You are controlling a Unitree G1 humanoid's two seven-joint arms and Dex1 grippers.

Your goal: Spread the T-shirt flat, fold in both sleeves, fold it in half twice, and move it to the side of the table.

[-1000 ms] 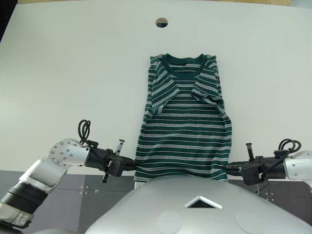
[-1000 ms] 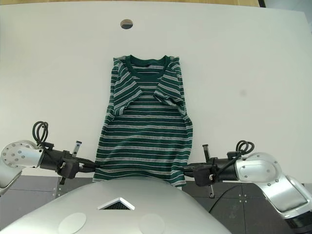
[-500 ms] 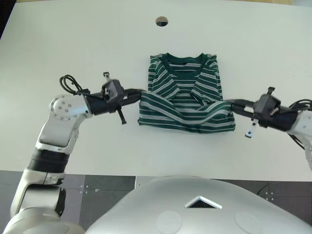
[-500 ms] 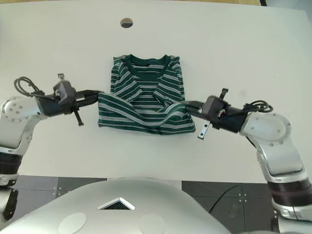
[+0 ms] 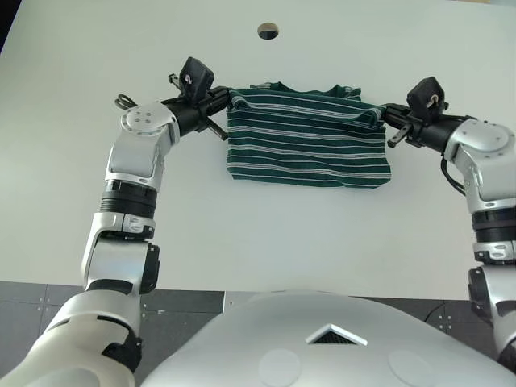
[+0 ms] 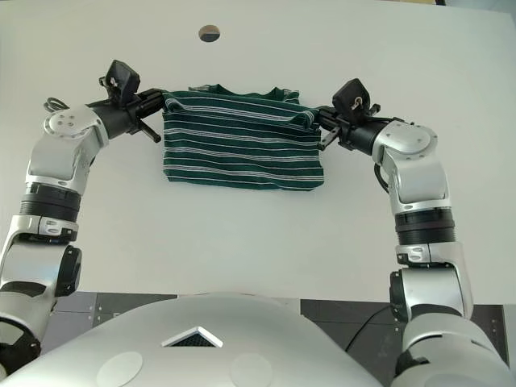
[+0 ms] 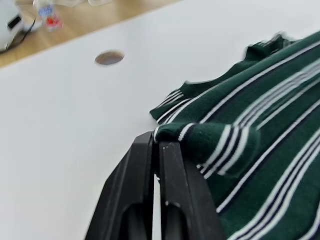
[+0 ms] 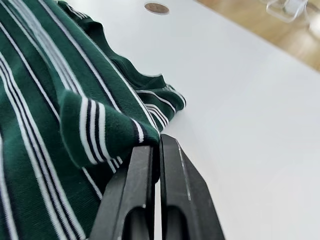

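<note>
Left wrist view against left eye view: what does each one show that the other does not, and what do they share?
Left wrist view: the left gripper, fingers shut on a T-shirt corner, and wooden floor beyond the table. Left eye view: the right gripper holding the other corner, the shirt folded in half. Both: shirt, table, round hole.

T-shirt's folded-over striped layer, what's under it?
The T-shirt's other half lies beneath: only its collar edge peeks out at the far side. The rest, sleeves included, is covered.

Soft knit cloth T-shirt (image 5: 306,145) lies on a smooth matt table (image 5: 242,226).
</note>
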